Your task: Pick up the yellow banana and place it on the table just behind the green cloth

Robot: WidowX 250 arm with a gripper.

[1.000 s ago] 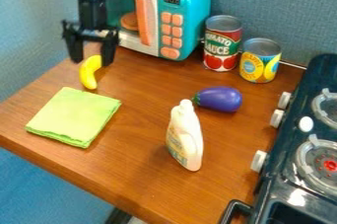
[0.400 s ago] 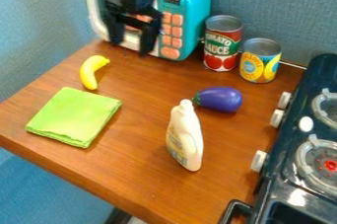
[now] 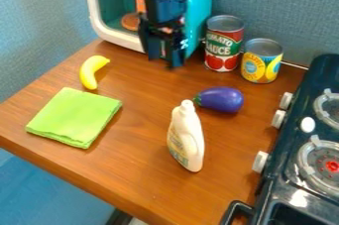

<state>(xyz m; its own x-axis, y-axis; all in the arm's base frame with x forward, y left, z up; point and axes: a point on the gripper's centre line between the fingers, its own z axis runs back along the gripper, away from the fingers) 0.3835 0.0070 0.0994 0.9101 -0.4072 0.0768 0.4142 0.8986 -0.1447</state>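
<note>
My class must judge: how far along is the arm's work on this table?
Perhaps done: work at the banana, lying free near the green cloth; the gripper was right above it earlier and has moved off. In hand: nothing; the open gripper hangs before the toy microwave. Left: uncertain; the eggplant lies loose, but nothing shows it needs moving.
</note>
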